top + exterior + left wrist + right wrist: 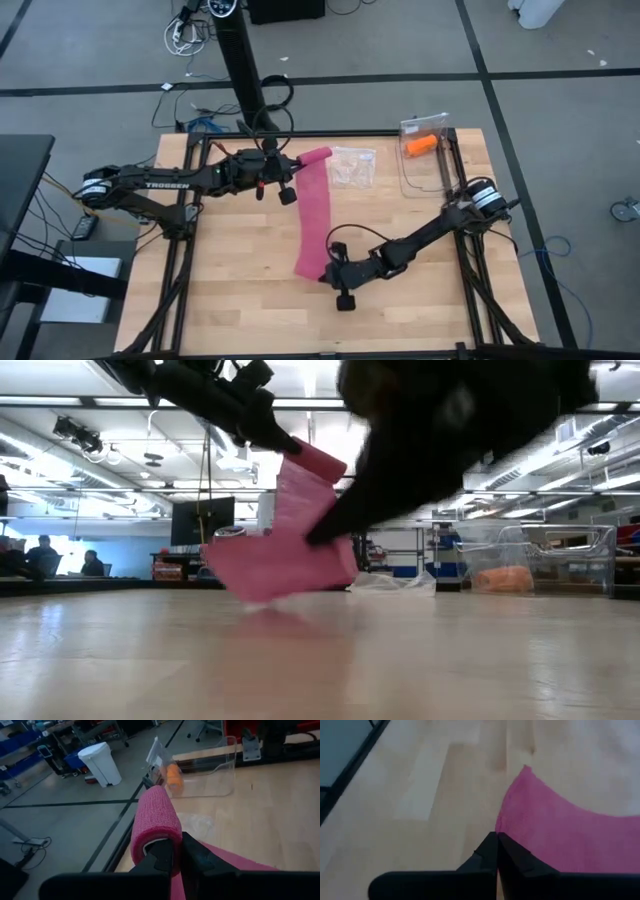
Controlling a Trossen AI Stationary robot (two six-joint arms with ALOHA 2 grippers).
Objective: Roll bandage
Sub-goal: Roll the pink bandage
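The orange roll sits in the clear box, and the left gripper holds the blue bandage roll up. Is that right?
Almost. The bandage is pink, not blue; the left wrist view shows it. The left gripper does hold its rolled end up, and the orange roll does sit in the clear box.

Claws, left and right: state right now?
Left claw: shut on the rolled end of the magenta-pink stretchy fabric bandage.
Right claw: shut on the bandage's loose end edge.
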